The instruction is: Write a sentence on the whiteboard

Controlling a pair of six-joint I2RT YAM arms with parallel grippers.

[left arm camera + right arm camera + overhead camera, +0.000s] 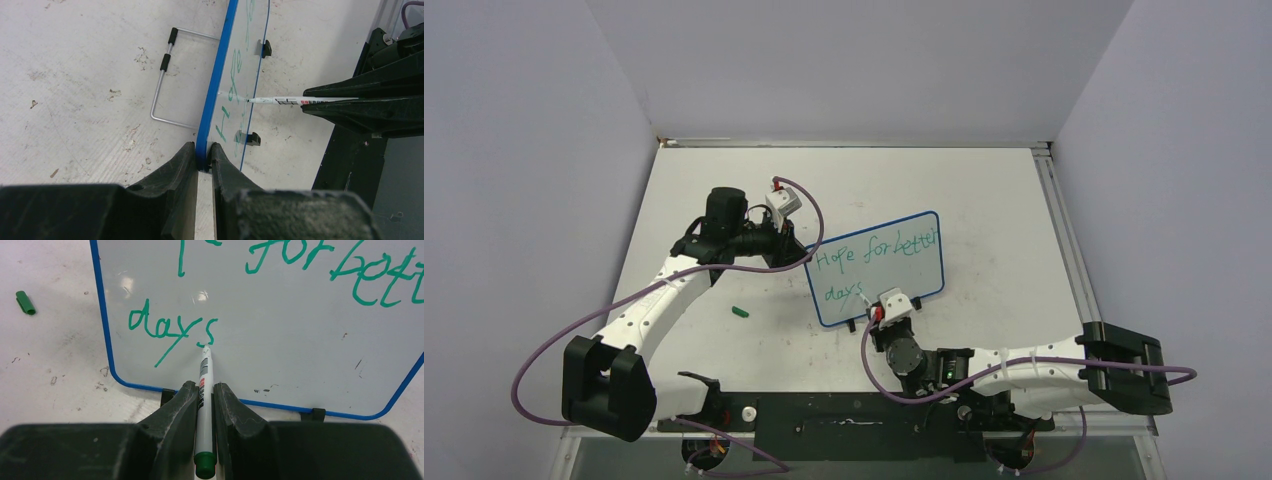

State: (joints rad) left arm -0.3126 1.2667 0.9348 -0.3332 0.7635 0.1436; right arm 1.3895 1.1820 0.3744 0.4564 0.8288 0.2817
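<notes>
The whiteboard [894, 262] stands tilted on the table, blue-framed, with two black feet. The sentence [876, 256] in green reads "Hope for better" over "days". My left gripper [204, 152] is shut on the whiteboard's [215, 90] left edge and holds it upright. My right gripper [204, 390] is shut on a white marker [204, 390] with a green end. The marker's tip touches the whiteboard [300, 340] just below the "s" of "days" in the sentence [172, 330]. The marker [280, 101] also shows in the left wrist view, tip on the board face.
A green marker cap [741, 312] lies on the table left of the board; it also shows in the right wrist view [25, 302]. The board's wire stand [167, 75] sticks out behind it. A black rail [844, 420] runs along the near edge.
</notes>
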